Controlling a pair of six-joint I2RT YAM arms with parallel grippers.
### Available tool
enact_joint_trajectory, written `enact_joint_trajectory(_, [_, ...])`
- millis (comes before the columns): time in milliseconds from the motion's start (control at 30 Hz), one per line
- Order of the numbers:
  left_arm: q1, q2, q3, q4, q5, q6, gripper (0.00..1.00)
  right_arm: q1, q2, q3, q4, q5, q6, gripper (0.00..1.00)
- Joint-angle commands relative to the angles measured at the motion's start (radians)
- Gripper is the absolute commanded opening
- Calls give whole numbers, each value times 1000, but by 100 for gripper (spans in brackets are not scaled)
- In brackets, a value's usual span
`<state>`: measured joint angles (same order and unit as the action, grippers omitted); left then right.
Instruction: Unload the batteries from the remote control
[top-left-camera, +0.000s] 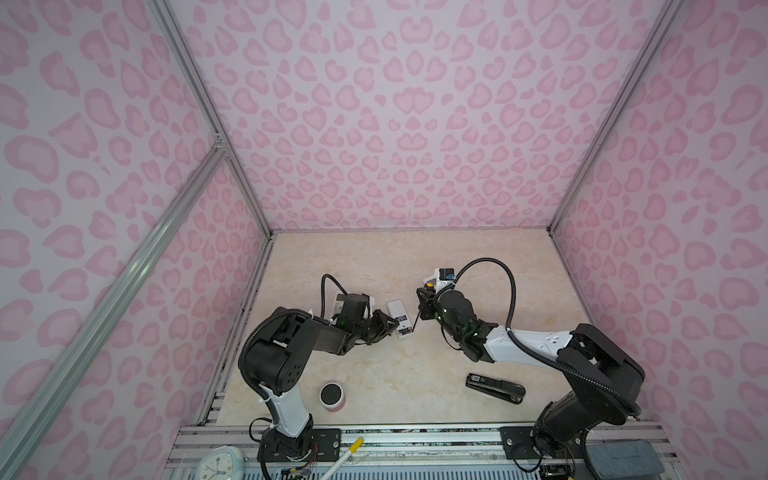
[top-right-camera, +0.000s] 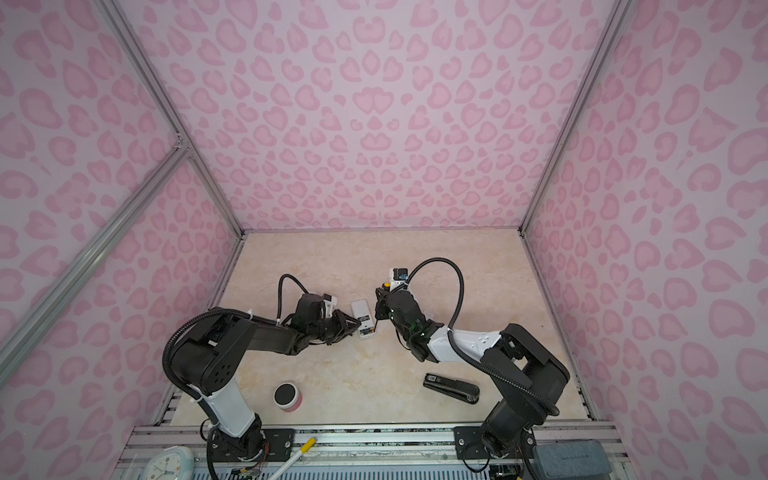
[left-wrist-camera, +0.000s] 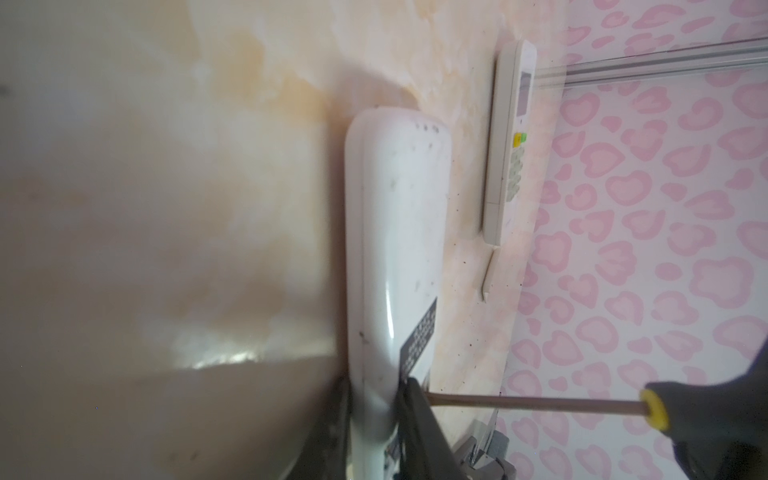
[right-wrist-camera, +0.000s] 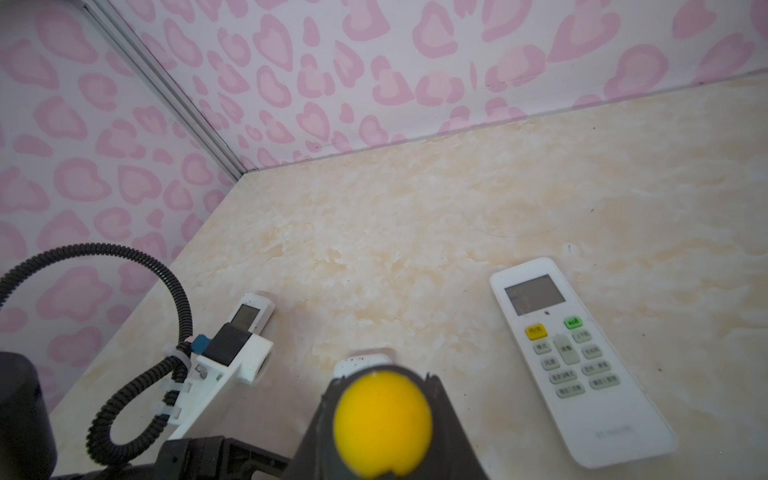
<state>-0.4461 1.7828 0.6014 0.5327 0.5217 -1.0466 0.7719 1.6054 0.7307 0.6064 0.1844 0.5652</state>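
Remote control, white and face down near the middle of the worktop, sat clamped in my left gripper at the end nearer the arms' bases. My right gripper was clenched on a yellow-capped screwdriver, its tip touching the remote's back beside the label. The batteries were hidden from me.

the left arm reaches in low from the left of the face-down remote, elbow bent, and the left gripper is clamped on the remote's near end. the right arm stretches in from the right of it, wrist tipped down, and the right gripper grips a screwdriver by its handle, the tip at the remote's near end.
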Motion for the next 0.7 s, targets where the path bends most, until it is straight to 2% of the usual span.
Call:
enact_joint_trajectory(0, [-4, 10, -14, -162, -36, -1, 24, -15, 14, -30, 84, -66, 146, 0])
enact_joint_trajectory(667, [-5, 17, -42, -140, -41, -18, 21, -72, 32, -124, 255, -65, 325, 0])
